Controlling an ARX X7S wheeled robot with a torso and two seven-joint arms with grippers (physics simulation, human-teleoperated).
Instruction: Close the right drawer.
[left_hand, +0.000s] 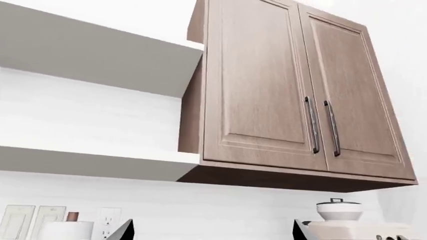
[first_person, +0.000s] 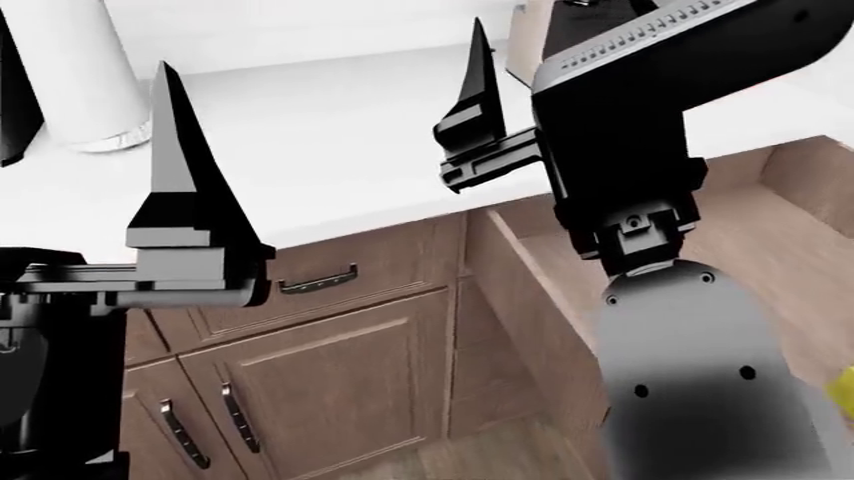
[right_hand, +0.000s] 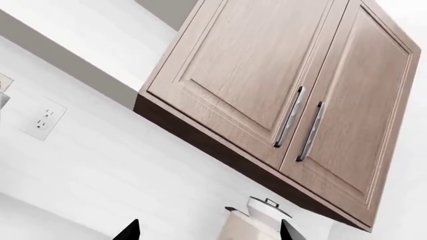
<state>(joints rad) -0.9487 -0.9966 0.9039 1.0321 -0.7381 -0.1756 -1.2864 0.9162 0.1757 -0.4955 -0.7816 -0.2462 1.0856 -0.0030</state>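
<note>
Head view: right drawer (first_person: 747, 250) open (wide).

I see a brown wood two-door wall cabinet (left_hand: 293, 90), grey floating shelves (left_hand: 87, 55), and a white countertop (first_person: 320, 150).

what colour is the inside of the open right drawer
Brown wood grain, like the cabinet fronts. The right drawer shows best in the head view.

Below the right pincer (first_person: 534, 110), the right drawer (first_person: 747, 240) stands pulled out, its open box holding a yellow object. The table (first_person: 347, 150) edge lies beneath both pincers. The right forearm (first_person: 707, 370) hangs over the drawer's near part.
</note>
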